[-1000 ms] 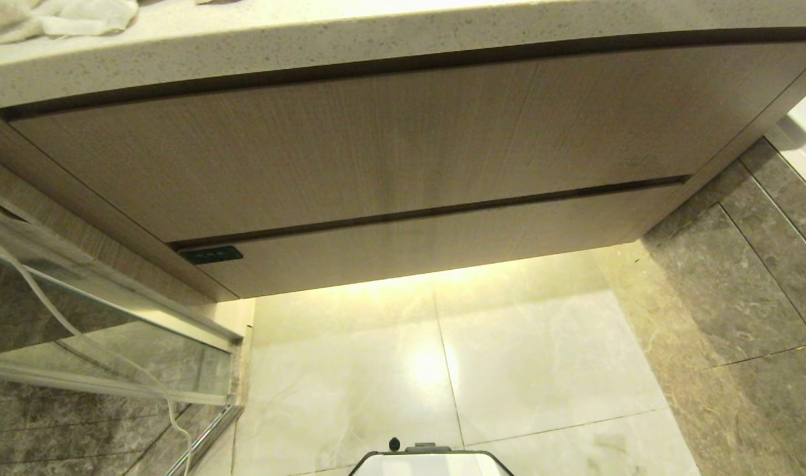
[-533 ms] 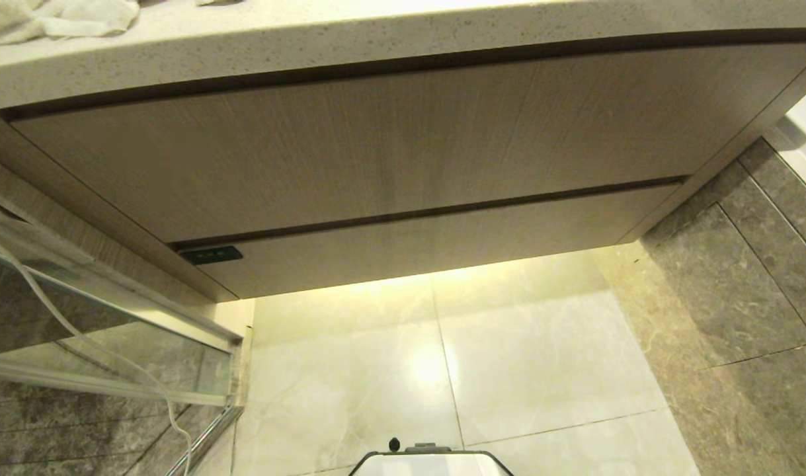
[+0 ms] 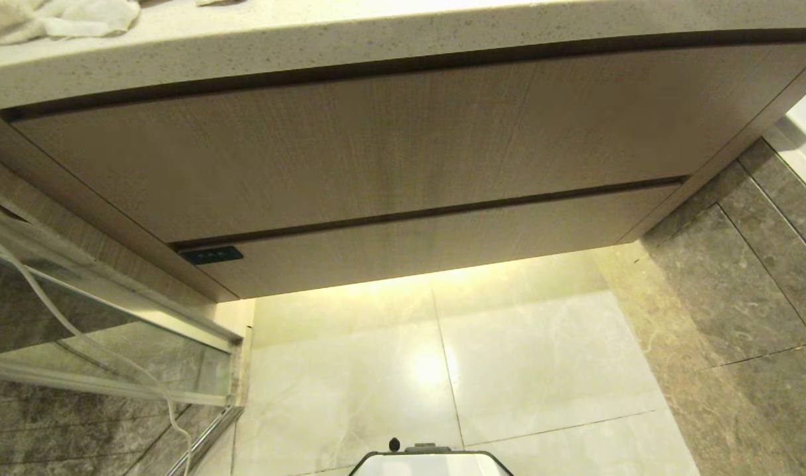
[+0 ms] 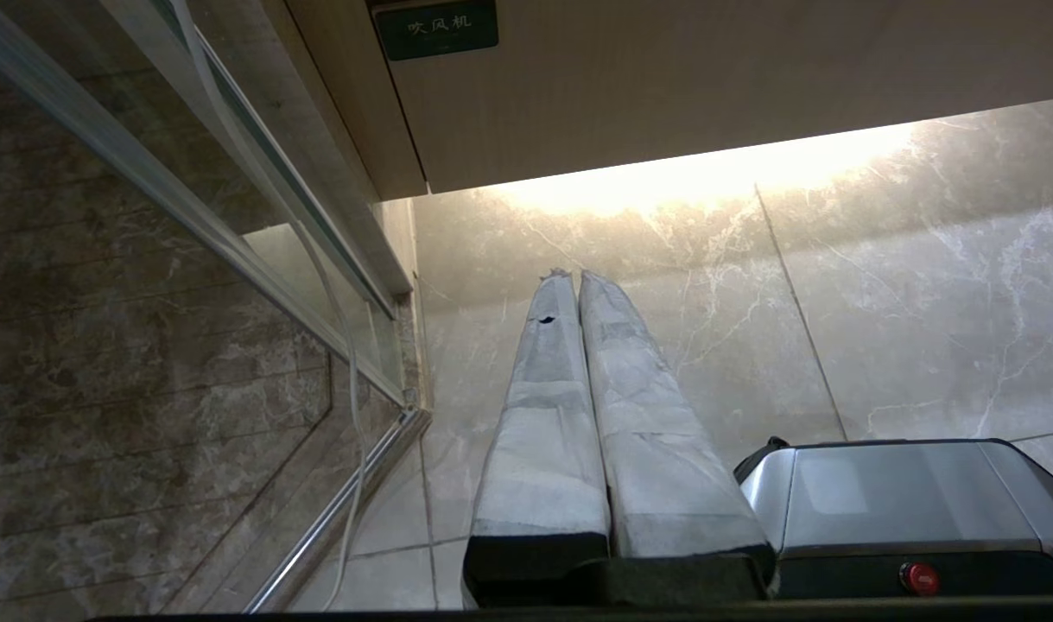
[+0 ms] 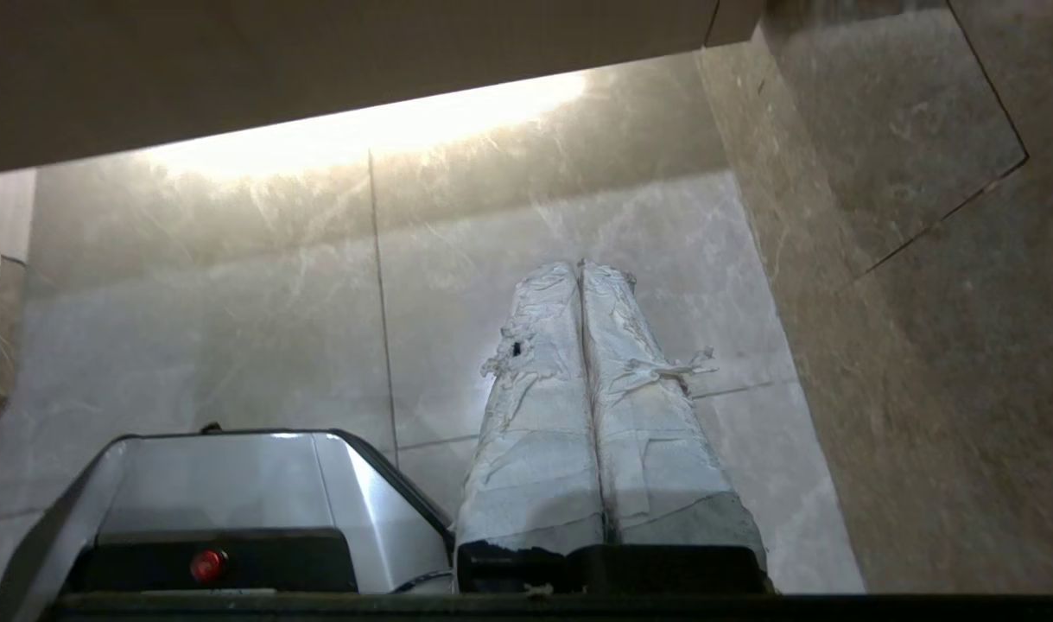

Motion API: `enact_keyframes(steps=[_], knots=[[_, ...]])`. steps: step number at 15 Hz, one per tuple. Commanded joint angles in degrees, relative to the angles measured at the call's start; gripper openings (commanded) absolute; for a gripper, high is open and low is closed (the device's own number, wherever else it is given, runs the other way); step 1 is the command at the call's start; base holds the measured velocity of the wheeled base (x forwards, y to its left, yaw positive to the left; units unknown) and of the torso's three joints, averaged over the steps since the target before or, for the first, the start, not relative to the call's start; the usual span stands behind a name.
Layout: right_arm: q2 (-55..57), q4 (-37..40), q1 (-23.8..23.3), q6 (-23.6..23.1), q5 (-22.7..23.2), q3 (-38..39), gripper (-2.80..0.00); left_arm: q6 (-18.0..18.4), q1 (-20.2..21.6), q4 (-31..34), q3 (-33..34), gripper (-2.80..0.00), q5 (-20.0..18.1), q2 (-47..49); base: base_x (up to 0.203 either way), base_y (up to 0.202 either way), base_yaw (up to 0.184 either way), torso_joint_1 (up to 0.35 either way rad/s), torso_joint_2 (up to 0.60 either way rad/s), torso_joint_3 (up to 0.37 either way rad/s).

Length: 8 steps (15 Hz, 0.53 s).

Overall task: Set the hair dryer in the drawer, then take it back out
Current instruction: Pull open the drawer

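Note:
The drawer (image 3: 429, 241) is the short wood-grain front at the bottom of the vanity, and it is closed. A dark label (image 3: 211, 254) sits at its left end, also seen in the left wrist view as the label (image 4: 435, 28) on the drawer front (image 4: 707, 86). The hair dryer is out of view. My left gripper (image 4: 575, 276) hangs shut and empty over the pale floor beside the base. My right gripper (image 5: 580, 266) is likewise shut on nothing, pointing down at the floor. Neither arm shows in the head view.
A taller wood-grain panel (image 3: 376, 145) sits above the drawer under a speckled countertop (image 3: 376, 39), where a white towel (image 3: 59, 16) lies. A glass shower door (image 3: 105, 317) with a white cable (image 3: 79, 330) stands at the left. My base (image 3: 429, 463) is at the near edge.
A pale tip that showed at the right edge of the head view a second ago is gone from that view. The vanity and drawer look the same.

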Motion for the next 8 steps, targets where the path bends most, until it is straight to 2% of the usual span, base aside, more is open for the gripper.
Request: enact_keyframes(steps=[1,8], knots=[[-1.5,-0.1,0.0,0.2,0.0,0.3,-2.8,0.0,0.0,0.0,0.1,-2.8,0.0,0.0,0.0,0.0,0.0,0.0,0.0,0.0],[-1.5,0.0,0.0,0.9,0.0,0.3,-2.8,0.0,0.0,0.0,0.1,-2.8,0.0,0.0,0.0,0.0,0.0,0.0,0.0,0.0]])
